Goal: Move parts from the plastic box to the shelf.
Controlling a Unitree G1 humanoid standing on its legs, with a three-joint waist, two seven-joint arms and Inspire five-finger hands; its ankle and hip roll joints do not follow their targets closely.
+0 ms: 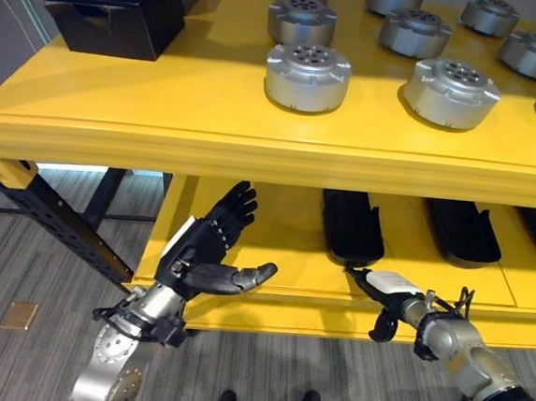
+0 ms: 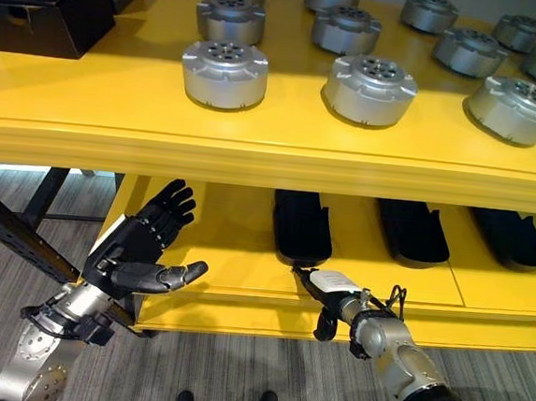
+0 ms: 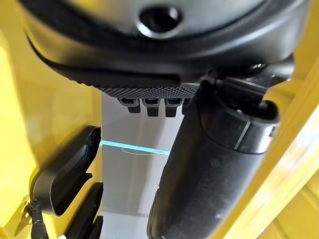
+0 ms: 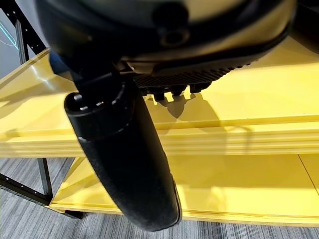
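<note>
Mostly a placing step is judged to be closing at the yellow shelf (image 1: 163,107): parts are already laid out on both levels and none is carried by either hand. Next a return for another part from the plastic box is called for, then a free spot on the shelf has to be picked, probably on the lower level (image 1: 273,248) left of the long parts, where bare yellow is seen

Counts, big to small:
- two black boxes (image 1: 114,9) at the upper level's left end, one behind the other
- eleven silver round parts (image 2: 224,73) counted on the upper level in rows, the ones at the right edge cut off, so maybe more
- three black long parts (image 1: 352,227) lying side by side on the lower level, a possible fourth at the right edge not told for sure

Left hand (image 1: 198,251) is held up in front of the lower level, fingers spread wide, thumb out, nothing in it. Right hand (image 1: 390,291) is stretched flat and empty toward the front end of the nearest long part; touching or just short cannot be told
</note>
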